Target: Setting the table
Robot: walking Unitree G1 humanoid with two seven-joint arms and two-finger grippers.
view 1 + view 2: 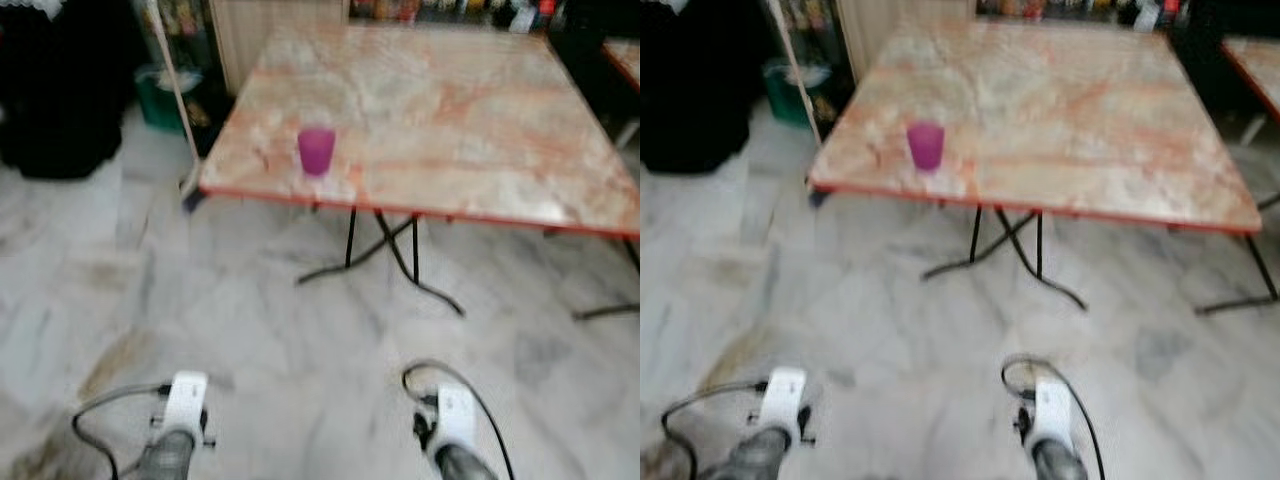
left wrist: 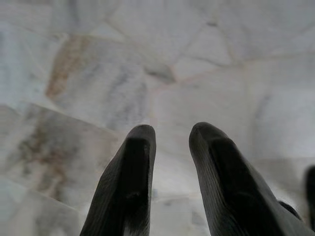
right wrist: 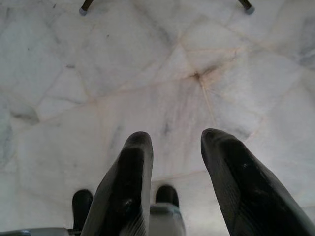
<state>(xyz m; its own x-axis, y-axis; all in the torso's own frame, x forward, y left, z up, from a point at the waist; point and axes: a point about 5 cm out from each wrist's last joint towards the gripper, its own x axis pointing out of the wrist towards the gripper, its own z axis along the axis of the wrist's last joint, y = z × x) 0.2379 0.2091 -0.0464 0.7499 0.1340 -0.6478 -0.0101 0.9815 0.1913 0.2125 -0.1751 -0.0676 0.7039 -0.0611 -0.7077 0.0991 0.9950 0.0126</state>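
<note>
Purple cup upright near the marble table's front edge toward its left corner, open marble floor before it, left gripper and right gripper hanging low, fingers parted, empty.

No writing, label or number can be read anywhere here.

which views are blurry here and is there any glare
Left and right eye views: soft motion blur over the table and purple cup, with pale glare on the floor. Both wrist views: floor fairly sharp, left gripper and right gripper fingers close and out of focus.
</note>
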